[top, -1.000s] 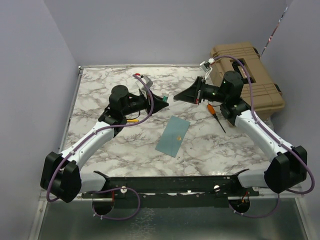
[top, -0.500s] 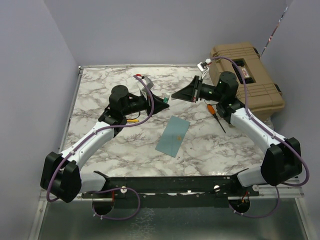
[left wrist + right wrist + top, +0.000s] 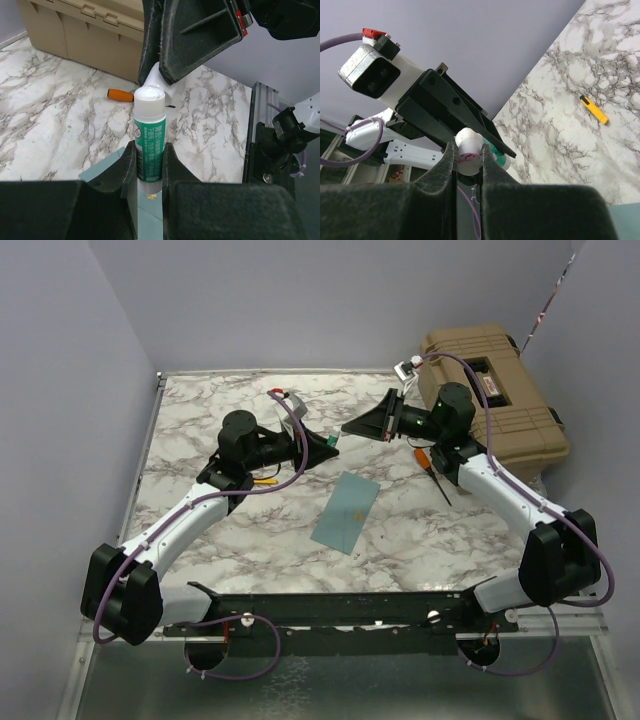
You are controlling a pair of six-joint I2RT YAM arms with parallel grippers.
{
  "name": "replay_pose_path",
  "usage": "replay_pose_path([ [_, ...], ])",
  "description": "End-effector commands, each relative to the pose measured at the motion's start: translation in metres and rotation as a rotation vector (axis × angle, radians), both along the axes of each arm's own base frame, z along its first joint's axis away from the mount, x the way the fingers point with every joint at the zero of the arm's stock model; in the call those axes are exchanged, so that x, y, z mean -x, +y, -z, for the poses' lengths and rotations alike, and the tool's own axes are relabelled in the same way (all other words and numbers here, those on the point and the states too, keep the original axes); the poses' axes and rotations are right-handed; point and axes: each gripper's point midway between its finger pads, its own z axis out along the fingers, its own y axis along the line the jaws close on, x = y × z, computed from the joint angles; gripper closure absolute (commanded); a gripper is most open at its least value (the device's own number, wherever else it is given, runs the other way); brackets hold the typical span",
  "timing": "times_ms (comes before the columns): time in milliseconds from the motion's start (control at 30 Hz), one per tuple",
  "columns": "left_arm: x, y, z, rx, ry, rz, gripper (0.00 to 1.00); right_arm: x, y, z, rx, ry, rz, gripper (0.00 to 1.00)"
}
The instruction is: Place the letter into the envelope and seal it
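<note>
Starting at the left: holding a green-labelled glue stick (image 3: pixel 149 132) in the left hand (image 3: pixel 328 444), clenched round the lower barrel, with the white top aimed towards the other arm and the whole thing raised above the marbled counter (image 3: pixel 190 420). Beneath that forearm, a glimpse of a yellow cutter (image 3: pixel 265 480), of no use to this job.

Further right, lying flat on the counter just below and between the two hands: the envelope (image 3: pixel 346 512), teal, touched by neither. No sighting of the letter in any view. Probably tucked inside already, though impossible to confirm, and just as impossible to say how the flap lies.

Next, pinching a small white cap (image 3: pixel 468 142) in the right hand (image 3: pixel 352 428), with the tips squeezed tight on it, close to the stick's top yet apart from it. Past that, an orange-handled screwdriver (image 3: pixel 427 460) on the counter and a tan toolbox (image 3: pixel 495 390) at the far right edge.

Judging by all this: in the sealing step, with the glue stick uncapped by the look of it and nothing yet applied. Next: lower the stick to the envelope's flap, swipe along the edge lightly enough not to drag the thin paper, then fold and press down. Likely worth setting the cap down first, to free the right hand for pinning the envelope.
</note>
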Motion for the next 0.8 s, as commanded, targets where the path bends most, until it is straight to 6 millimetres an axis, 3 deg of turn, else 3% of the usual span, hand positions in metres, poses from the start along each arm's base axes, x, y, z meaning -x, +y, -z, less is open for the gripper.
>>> replay_pose_path([
  [0, 0.008, -0.004, -0.004, 0.008, -0.036, 0.050, 1.00, -0.004, 0.002, -0.007, -0.019, -0.018, -0.011, 0.99],
  [400, 0.005, -0.009, 0.009, -0.024, 0.035, 0.078, 1.00, 0.001, 0.003, -0.010, -0.032, -0.006, -0.053, 0.99],
  [767, 0.003, -0.014, 0.019, -0.087, 0.099, 0.114, 1.00, 0.004, 0.003, 0.013, 0.110, 0.027, -0.104, 0.99],
])
